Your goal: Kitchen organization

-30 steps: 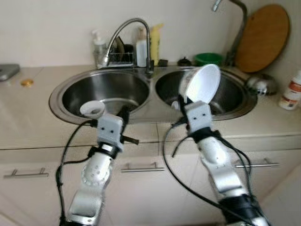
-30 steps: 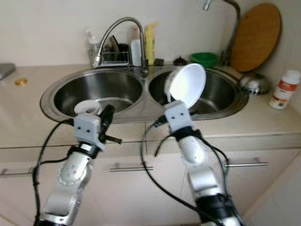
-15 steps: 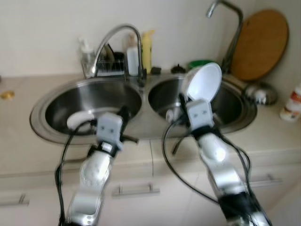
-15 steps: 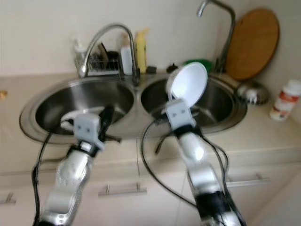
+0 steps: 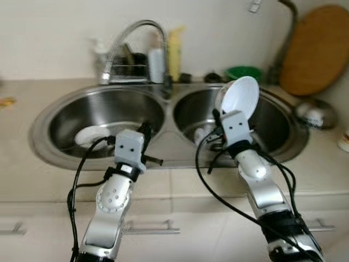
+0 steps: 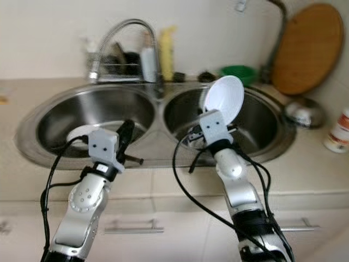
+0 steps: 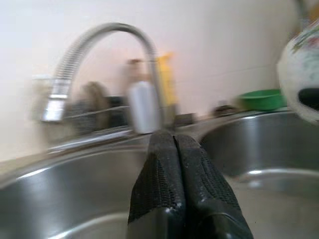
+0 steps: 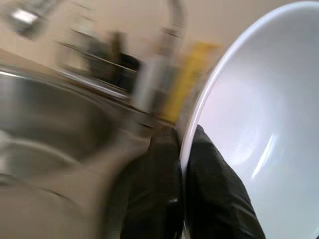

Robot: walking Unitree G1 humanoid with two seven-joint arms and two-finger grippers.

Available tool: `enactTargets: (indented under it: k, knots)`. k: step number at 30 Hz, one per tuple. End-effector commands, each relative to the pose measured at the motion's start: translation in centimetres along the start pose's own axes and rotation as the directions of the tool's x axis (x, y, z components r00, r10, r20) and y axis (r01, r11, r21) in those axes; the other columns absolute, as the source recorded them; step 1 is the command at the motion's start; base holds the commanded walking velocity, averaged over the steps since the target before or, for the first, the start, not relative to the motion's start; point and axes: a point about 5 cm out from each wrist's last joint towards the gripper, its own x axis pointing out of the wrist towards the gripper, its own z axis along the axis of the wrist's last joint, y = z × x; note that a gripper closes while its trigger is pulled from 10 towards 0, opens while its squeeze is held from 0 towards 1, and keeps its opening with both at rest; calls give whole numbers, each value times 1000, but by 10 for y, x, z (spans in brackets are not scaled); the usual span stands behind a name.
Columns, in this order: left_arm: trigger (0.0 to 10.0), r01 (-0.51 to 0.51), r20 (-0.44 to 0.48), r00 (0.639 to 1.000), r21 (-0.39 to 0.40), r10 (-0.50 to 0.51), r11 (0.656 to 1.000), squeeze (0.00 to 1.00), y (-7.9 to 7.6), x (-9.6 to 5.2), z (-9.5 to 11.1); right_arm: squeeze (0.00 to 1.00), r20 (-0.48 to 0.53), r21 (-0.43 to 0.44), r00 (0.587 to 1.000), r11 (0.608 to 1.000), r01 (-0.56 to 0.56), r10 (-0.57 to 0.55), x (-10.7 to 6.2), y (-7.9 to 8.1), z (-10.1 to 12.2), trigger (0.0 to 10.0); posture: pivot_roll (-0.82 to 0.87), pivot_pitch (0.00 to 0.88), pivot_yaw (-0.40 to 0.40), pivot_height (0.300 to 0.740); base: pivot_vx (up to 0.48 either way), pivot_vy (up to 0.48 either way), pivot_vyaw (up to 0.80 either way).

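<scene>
My right gripper (image 5: 218, 119) is shut on the rim of a white bowl (image 5: 239, 98), which stands on edge above the right sink basin (image 5: 272, 128). In the right wrist view the black fingers (image 8: 164, 164) pinch that rim, with the white bowl (image 8: 259, 124) beside them. My left gripper (image 5: 145, 130) is shut with nothing in it, over the front rim of the left sink basin (image 5: 60, 117). The left wrist view shows its fingers (image 7: 172, 169) pressed together. A white dish (image 5: 90, 135) lies in the left basin.
A curved tap (image 5: 133, 38) stands between the basins, with bottles and a rack (image 5: 155, 60) behind it. A green bowl (image 5: 244, 72), a round wooden board (image 5: 316, 49) and a steel bowl (image 5: 315, 113) sit at the back right. Cabinet drawers (image 5: 152, 229) lie below the counter.
The camera has shifted, so the whole sink scene has moved in the picture. The right gripper still holds the white bowl upright; the left gripper stays shut.
</scene>
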Motion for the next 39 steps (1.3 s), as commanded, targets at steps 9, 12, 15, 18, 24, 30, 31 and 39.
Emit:
enactTargets:
  k: [9,12,15,18,24,30,31,39]
  knots:
    - [10000,4,11,1000,15,-5,1000,0,0,2,2,0,-289,83,957,995,51,-25,19,-33,-29,10000,-67,0,30,740,0,0,0]
    - [10000,5,11,1000,15,-5,1000,0,0,2,2,0,-333,100,942,993,65,-28,22,-40,-33,10000,-68,0,28,740,0,0,0]
    - [10000,6,11,1000,14,-6,1000,0,-1,2,2,0,-416,155,909,984,84,-12,20,-41,-45,10000,-63,0,25,740,0,0,0]
    - [10000,5,12,1000,13,-5,1000,0,-2,3,2,0,-451,213,892,975,68,37,20,-37,-50,10000,-58,0,22,740,0,0,0]
    - [10000,-2,9,1000,13,2,1000,0,-1,3,1,0,-531,406,846,889,212,41,27,-43,-48,10000,-62,0,14,740,0,0,0]
    - [10000,-5,9,1000,10,4,1000,0,-3,3,0,0,-620,536,785,717,446,-25,24,-54,-54,10000,-54,0,6,740,0,0,0]
    - [10000,-5,8,1000,10,5,1000,0,-3,3,0,0,-633,548,774,689,474,-29,22,-55,-55,10000,-51,0,5,740,0,0,0]
    - [10000,-10,2,1000,11,10,1000,0,-2,2,-2,1000,-696,559,715,570,603,-73,15,-61,-62,10000,-55,0,5,740,0,0,0]
